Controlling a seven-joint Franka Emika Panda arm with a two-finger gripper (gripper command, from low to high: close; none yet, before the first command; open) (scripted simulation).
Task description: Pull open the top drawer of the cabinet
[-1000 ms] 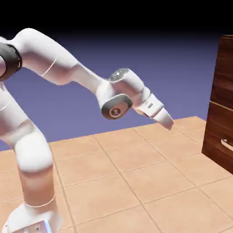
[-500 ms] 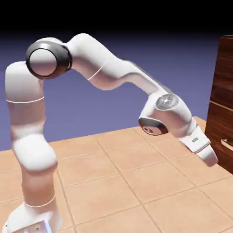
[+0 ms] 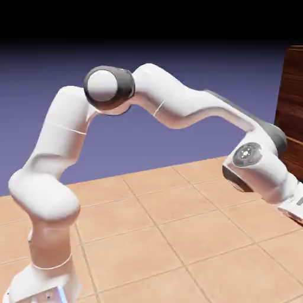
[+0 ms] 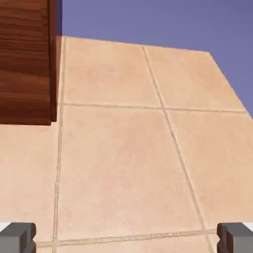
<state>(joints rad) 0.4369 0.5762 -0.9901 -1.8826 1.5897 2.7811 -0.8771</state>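
Hand (image 4: 126, 237) wide, empty; cabinet (image 4: 25, 59) at 10 o'clock, handle unseen: low approach risks missing top drawer

The cabinet (image 3: 292, 100) is cut off by the frame edge, its drawers unseen.

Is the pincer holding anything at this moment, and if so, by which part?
Nothing is held. The pincer is open, with only bare tiled table between its fingertips. The cabinet stands off to one side, untouched.
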